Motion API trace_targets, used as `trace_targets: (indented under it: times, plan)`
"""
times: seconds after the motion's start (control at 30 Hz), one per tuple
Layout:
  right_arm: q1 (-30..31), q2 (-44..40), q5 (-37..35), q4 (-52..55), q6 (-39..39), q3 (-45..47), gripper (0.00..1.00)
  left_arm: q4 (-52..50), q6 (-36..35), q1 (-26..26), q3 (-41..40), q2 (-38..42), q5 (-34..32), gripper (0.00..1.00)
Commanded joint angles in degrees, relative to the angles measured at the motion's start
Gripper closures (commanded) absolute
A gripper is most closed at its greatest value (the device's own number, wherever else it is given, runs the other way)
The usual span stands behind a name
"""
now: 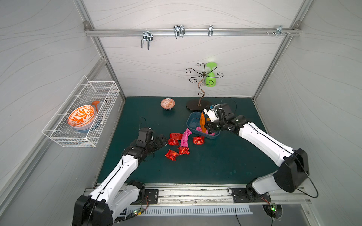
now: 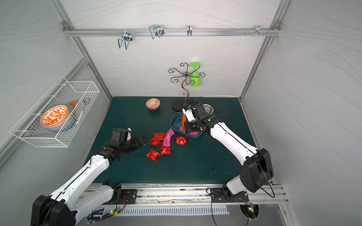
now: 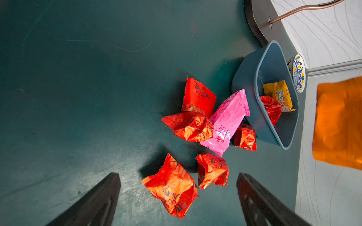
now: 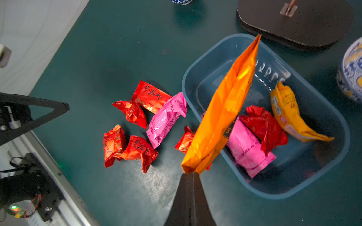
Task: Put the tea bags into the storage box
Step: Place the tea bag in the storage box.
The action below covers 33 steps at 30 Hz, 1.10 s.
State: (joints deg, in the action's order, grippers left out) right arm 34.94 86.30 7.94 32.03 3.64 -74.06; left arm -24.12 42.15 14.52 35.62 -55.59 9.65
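Surface: dark green mat (image 1: 195, 168).
Left arm (image 1: 125, 168): low beside loose tea bags (image 1: 172, 154); left gripper (image 1: 163, 139) wide, empty.
Storage box (image 1: 189, 122): right of pile, partly covered from above.
Right arm (image 1: 260, 140): bent over box; right gripper (image 4: 191, 173) pinches orange packet (image 4: 221, 109) above it.

Right arm (image 1: 260, 139) is stretched out long, wrist tipped downward, and the right gripper (image 4: 191, 174) hangs above the storage box (image 1: 193, 121). Its jaws are pinched together on one end of an orange tea bag (image 4: 221, 109), which juts out past the fingertips over the box. Left arm (image 1: 125, 169) reaches in low on the robot's left of the box. The left gripper (image 1: 164, 140) is spread wide, holding nothing, well apart from the box.
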Motion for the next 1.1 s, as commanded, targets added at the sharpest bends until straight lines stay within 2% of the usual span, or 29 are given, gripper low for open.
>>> trace_targets:
  times: [0.0,0.17,0.3,0.5,0.87,0.93,1.0,1.07]
  plan:
    - [-0.4,4.3,-0.6,1.2,-10.2,-3.6,1.00,1.3,-0.5,0.2,0.6,-0.2,-0.4,0.03]
    - [-0.4,11.9,-3.3,4.1,-16.2,-8.7,1.00,1.2,-0.9,0.1,0.9,-0.6,-0.7,0.03]
    - [-0.3,16.5,-3.6,4.1,-17.5,-11.9,1.00,1.3,-1.0,0.2,0.9,-1.1,-0.6,0.03]
    - [-0.4,22.1,-7.8,4.6,-19.8,-15.3,1.00,1.2,-1.5,0.2,0.9,-1.2,-1.1,0.03]
    - [0.3,25.3,-8.6,5.2,-18.5,-15.6,1.00,1.6,-1.8,0.1,0.3,-1.3,-1.1,0.03]
    - [0.7,25.1,-8.9,5.2,-17.9,-15.5,0.92,1.7,-1.7,0.2,0.2,-1.3,-1.0,0.03]
    - [0.9,23.9,-7.6,5.7,-16.3,-15.4,0.78,1.6,-1.7,0.2,0.2,-1.1,-1.0,0.03]
    - [1.0,21.3,-5.0,4.9,-13.9,-13.8,0.56,1.5,-1.7,0.2,0.2,-0.9,-1.1,0.03]
